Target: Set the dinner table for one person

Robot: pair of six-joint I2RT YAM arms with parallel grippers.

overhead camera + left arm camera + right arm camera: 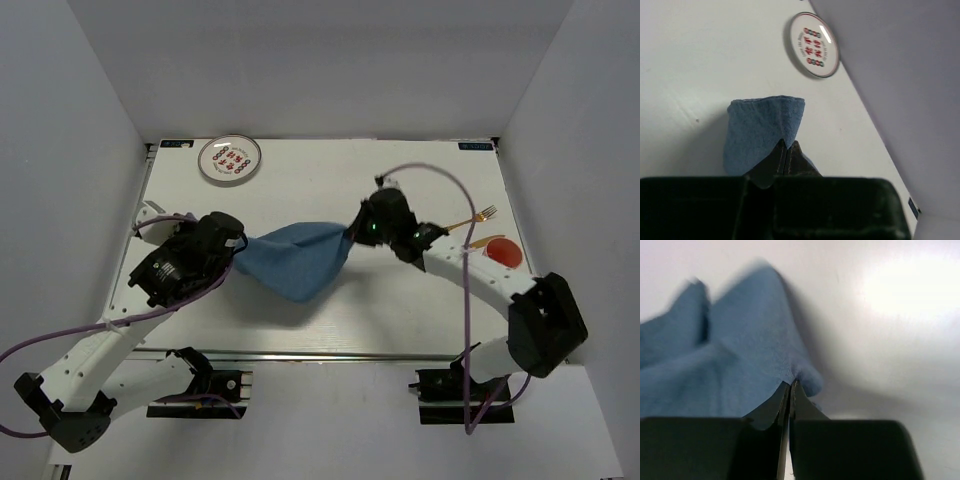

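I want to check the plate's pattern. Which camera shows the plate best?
The left wrist view: the plate is whole and largest there, its red and dark markings clearest. The top external view shows it whole but small. The right wrist view shows the blue cloth, not the plate.

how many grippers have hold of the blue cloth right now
2. The left gripper pinches the blue cloth at its left end; the right gripper pinches its right end, over the dinner table.

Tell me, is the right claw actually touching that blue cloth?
Touching. The right wrist view shows the right gripper pinched shut on an edge of the blue cloth.
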